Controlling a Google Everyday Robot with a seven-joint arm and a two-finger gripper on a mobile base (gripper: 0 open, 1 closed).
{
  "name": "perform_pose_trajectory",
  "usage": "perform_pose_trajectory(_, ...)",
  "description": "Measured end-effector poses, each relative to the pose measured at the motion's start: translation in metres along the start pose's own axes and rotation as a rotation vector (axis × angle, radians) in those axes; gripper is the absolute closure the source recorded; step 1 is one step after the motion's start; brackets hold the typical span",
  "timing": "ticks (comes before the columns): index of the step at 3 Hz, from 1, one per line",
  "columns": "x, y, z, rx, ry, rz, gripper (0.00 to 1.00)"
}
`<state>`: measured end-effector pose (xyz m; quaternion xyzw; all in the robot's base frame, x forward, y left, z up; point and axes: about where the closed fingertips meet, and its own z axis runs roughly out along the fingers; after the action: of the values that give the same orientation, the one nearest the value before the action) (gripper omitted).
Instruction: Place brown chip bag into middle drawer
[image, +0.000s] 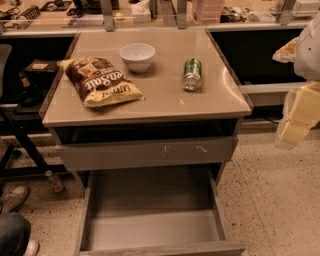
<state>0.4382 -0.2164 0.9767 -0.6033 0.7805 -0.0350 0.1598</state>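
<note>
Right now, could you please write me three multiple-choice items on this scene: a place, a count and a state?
1. Where does the brown chip bag lie? A on the floor; B on the cabinet top; C on a chair.
2. How many green cans? A one; B two; C three.
3. The middle drawer is: A shut; B pulled open; C removed.
Key: B, bag beside the white bowl; A, one can lies there; B, its floor shows. The gripper hangs at the right edge.

At the right edge, a white rounded arm shell (310, 50) above a blocky cream-yellow tool (294, 124)
</note>
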Motion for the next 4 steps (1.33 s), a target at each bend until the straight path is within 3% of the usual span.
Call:
perform_pose_trajectory(1,-0.002,0.0,-0.001,0.003,-0.001,-0.003,0.0)
perform_pose_trajectory(3,-0.044,0.005,0.014,-0.03,-0.018,-0.11,0.0)
perform_pose_trajectory(4,-0.045,0.005,0.013,-0.029,-0.019,-0.11,0.0)
